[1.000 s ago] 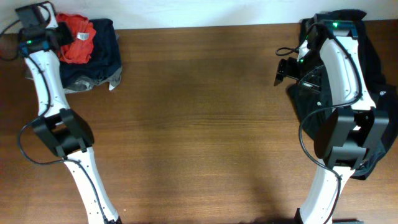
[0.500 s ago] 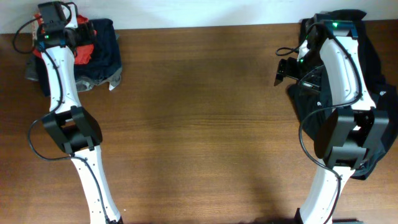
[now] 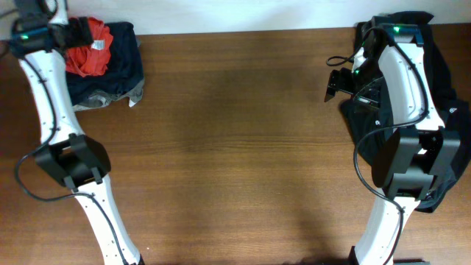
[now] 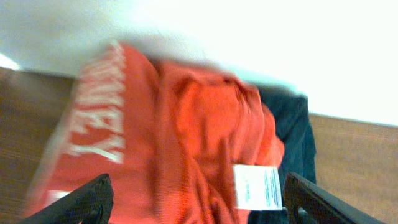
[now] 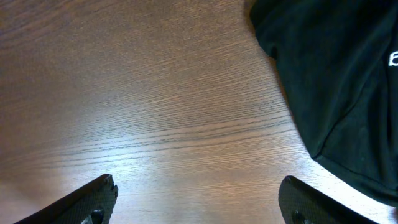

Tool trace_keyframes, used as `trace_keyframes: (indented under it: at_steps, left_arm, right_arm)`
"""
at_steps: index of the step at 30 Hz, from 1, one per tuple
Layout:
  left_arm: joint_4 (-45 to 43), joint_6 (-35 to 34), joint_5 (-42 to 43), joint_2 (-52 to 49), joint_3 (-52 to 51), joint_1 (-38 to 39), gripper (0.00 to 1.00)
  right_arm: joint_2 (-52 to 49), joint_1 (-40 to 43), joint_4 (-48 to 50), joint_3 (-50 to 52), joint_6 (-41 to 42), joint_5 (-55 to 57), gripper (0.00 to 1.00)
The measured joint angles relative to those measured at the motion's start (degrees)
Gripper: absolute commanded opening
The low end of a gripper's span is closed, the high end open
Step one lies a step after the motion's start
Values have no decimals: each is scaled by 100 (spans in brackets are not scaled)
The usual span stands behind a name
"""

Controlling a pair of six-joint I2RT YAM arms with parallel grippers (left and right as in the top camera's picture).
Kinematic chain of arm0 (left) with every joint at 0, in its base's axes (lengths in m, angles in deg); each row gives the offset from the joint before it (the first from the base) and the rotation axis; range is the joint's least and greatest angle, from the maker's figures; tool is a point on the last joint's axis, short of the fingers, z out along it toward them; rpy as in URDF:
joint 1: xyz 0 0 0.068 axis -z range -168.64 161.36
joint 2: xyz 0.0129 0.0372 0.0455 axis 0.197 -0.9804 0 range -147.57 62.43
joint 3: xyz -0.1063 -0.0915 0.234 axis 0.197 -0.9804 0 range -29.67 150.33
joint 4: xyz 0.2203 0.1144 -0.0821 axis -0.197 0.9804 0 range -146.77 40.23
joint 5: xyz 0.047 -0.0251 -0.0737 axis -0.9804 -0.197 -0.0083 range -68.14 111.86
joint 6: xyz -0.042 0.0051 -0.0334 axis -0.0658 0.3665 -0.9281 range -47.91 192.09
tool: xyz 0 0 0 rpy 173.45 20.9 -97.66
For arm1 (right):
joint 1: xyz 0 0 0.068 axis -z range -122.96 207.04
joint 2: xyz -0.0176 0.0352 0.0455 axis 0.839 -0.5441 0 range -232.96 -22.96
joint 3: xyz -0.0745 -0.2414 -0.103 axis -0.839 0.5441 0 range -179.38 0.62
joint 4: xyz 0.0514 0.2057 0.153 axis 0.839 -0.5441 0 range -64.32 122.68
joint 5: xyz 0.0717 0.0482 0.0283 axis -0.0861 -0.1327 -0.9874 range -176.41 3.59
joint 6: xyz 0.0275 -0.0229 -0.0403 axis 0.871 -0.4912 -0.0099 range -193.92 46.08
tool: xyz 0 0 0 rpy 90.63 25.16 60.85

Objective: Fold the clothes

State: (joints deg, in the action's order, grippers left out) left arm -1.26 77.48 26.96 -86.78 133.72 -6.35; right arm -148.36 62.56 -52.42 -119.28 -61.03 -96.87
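The clothes, a red-orange T-shirt [image 3: 90, 53] with white lettering, lie crumpled on top of a dark navy pile [image 3: 118, 73] at the table's back left corner. In the left wrist view the T-shirt [image 4: 186, 137] takes up the left and middle of the frame, and its white label [image 4: 256, 186] shows. My left gripper [image 3: 78, 34] hovers at the shirt's back-left edge. It [image 4: 199, 208] is open, one finger on each side of the cloth and neither touching it. My right gripper [image 3: 333, 83] stands open over bare wood [image 5: 186, 124], with nothing between its fingers [image 5: 93, 199].
A black garment [image 3: 434, 88] with white letters lies heaped at the right edge under the right arm; its hem [image 5: 336, 81] shows in the right wrist view. Brown wood tabletop [image 3: 243, 147] spans the middle. A white wall runs along the far edge.
My left gripper has gone from shut to open and let go of the red-orange T-shirt, which now rests on the navy pile. The left wrist has shifted left. The right arm is unchanged.
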Motion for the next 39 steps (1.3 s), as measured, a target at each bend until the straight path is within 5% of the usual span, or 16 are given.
trace_keyframes:
  at_steps: [12,21,39]
  left_arm:
    - [-1816,109,-234,-402,131,-254,83]
    - [-1794,160,-286,-1856,144,-251,99]
    - [-1381,164,-264,-2216,793,-262,99]
  right_arm:
    - [0,0,0,0,-4,2,88]
    - [0,0,0,0,-2,2,88]
    - [0,0,-17,0,-2,2,88]
